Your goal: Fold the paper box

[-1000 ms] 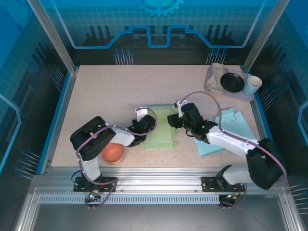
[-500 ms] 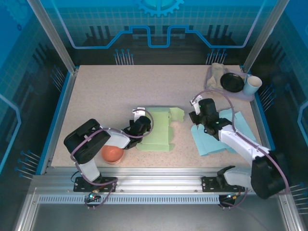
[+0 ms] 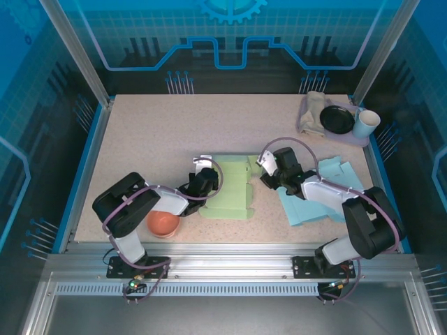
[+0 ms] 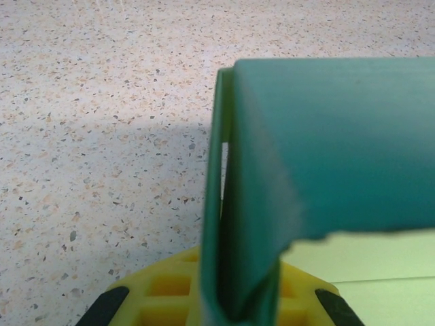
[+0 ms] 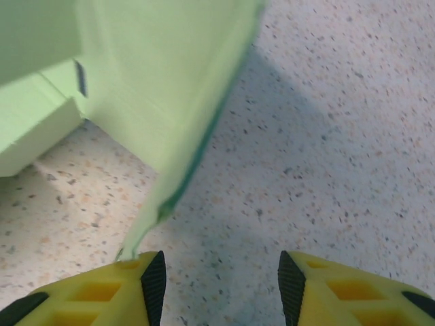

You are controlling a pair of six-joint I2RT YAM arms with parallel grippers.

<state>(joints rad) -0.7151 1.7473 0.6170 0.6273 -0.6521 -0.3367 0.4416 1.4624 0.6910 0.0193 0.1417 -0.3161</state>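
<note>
Pale-green paper box point(image 3: 229, 190) sprung open again, just right of round orange bowl point(image 3: 164, 223). Left gripper point(image 3: 204, 185) jaws pinching bowl-side edge — right gripper point(image 3: 264, 178) back at far flap, jaws part open, empty. Refold needed.

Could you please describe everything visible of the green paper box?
The green paper box is a pale, card-like cut-out with notched flaps, not yet assembled, lying mostly flat on the table. Its left edge is doubled up and pinched in the shut left end effector. A right flap tilts up ahead of the open right end effector; contact is unclear.
</note>
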